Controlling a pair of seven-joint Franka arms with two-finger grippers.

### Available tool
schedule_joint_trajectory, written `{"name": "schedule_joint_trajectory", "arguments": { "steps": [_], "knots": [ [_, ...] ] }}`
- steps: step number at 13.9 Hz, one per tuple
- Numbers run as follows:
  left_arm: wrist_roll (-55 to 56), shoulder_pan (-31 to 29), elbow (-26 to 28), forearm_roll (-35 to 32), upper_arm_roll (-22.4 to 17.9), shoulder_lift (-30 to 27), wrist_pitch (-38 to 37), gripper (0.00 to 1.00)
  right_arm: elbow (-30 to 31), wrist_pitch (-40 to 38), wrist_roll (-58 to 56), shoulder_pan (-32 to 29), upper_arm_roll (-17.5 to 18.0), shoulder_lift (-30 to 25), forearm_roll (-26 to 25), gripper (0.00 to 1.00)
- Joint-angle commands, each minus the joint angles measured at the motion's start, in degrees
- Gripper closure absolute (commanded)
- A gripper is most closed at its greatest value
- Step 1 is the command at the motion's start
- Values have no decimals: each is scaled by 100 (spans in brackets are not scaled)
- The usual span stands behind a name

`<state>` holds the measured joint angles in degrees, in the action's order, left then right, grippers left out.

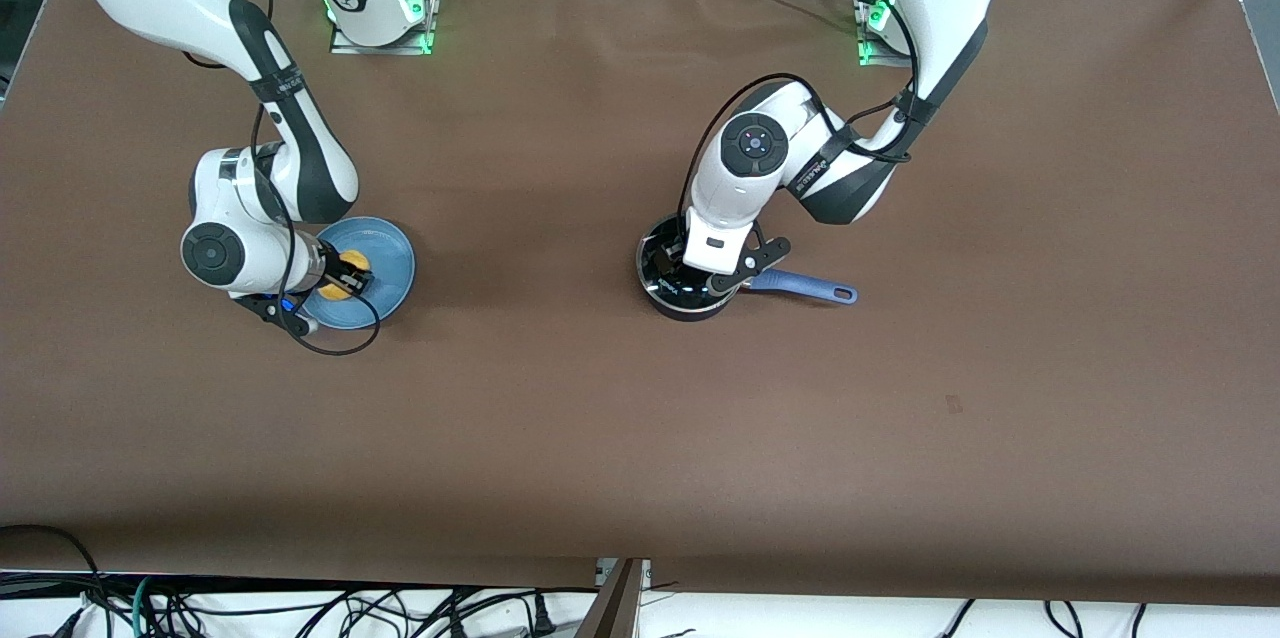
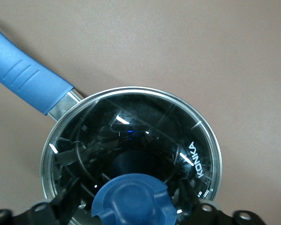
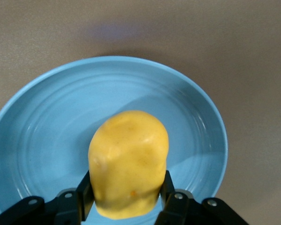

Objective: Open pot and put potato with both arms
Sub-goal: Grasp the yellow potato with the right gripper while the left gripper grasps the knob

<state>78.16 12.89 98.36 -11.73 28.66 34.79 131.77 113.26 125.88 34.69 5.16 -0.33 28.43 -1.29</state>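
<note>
bg: brown table cover (image 1: 620,438) | white floor w/ cables (image 1: 300,613) at near edge | even light

Black pot (image 1: 690,293), glass lid (image 2: 131,154) on; yellow potato (image 3: 129,164) over plate (image 3: 47,136)

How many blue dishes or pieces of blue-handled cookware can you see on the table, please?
2. The light-blue plate lies toward the right arm's end, under the potato in the right tool. The lidded pot with its blue handle sits under the left tool.
</note>
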Motion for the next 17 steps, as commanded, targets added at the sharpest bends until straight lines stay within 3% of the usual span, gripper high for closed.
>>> {"name": "schedule_joint_trajectory", "arguments": {
  "steps": [1,4,12,15,17],
  "knots": [
    [129,56,-141,-172,0,80,-2,17,73,95,-14,-41,16,-83,15,48],
    [103,47,-141,-172,0,80,-11,44,3,33,-67,-32,24,-206,-11,50],
    [24,21,-168,-190,0,45,-37,65,-242,-98,-173,12,340,-540,-38,50],
    [-405,-41,-299,-181,-18,1,-238,100,-769,-686,-6,12,779,-540,24,50],
    [-722,-163,-588,-181,-18,1,-693,100,-954,-688,20,29,1095,-532,50,50]
  ]
}}
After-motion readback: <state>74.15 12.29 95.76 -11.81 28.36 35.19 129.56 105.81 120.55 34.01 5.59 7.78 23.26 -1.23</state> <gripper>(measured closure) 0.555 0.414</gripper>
